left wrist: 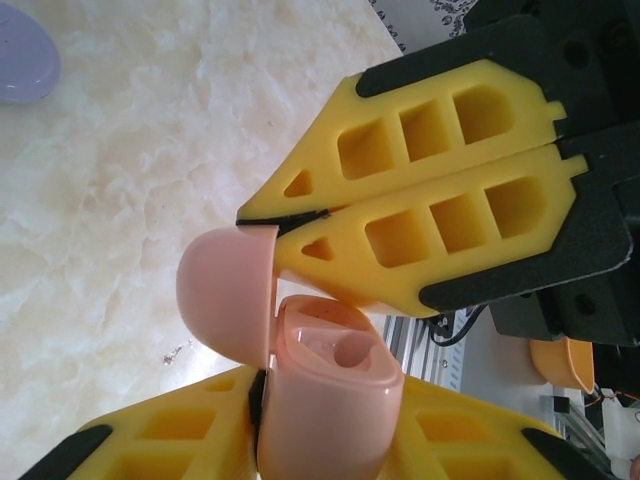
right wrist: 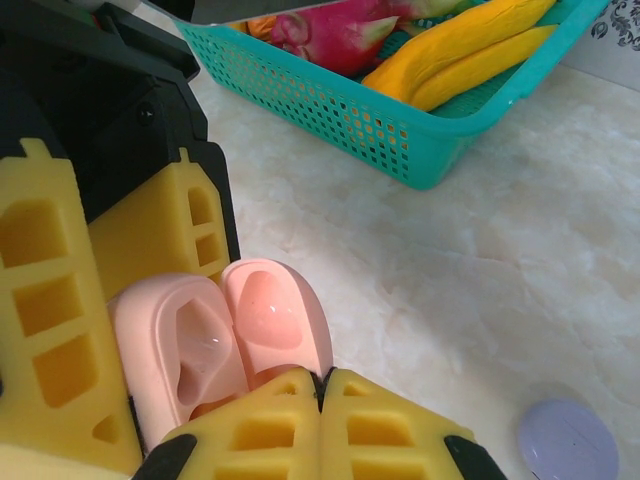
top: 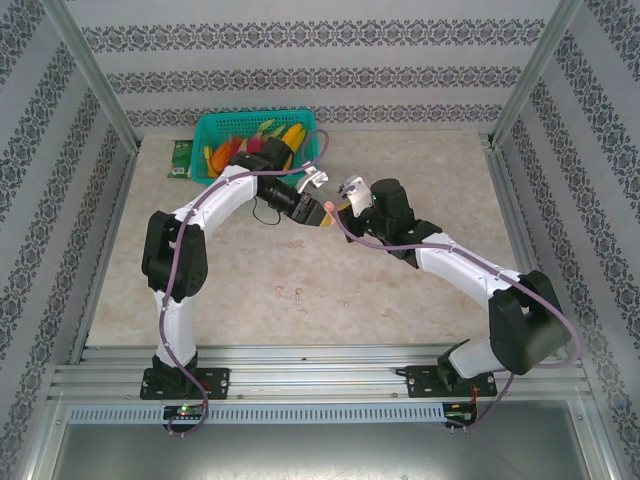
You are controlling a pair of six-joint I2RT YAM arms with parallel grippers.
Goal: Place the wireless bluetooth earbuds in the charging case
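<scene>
jaws of the left gripper (left wrist: 328,390) clamp the charging case (left wrist: 325,440) steady; the right gripper's (left wrist: 264,222) jaws, closed together at its lid (left wrist: 225,290), keep it open for loading.

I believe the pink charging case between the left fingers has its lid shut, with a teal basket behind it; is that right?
Not quite: the left wrist view shows its lid standing open. The pink charging case does sit between the left fingers, with the teal basket behind it.
</scene>
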